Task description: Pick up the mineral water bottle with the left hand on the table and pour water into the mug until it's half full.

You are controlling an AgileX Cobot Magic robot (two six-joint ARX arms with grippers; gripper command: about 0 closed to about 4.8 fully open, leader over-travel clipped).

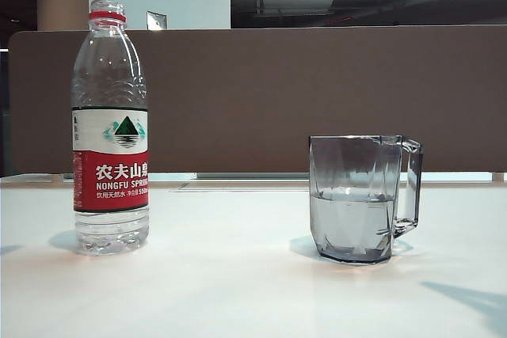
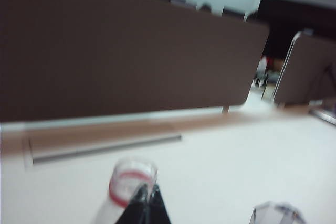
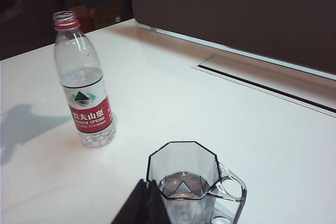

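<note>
The mineral water bottle stands uncapped on the left of the table, well apart from the mug on the right, already about half full. The left gripper, fingers almost closed, hovers above the bottle's mouth; the right gripper, fully closed, hangs near the mug. Pouring looks finished; best keep both clear. One bottle, one mug.

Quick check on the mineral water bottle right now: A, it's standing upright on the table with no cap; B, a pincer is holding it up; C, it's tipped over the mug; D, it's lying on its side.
A: the mineral water bottle stands upright, uncapped, on the table, apart from the mug.
</note>
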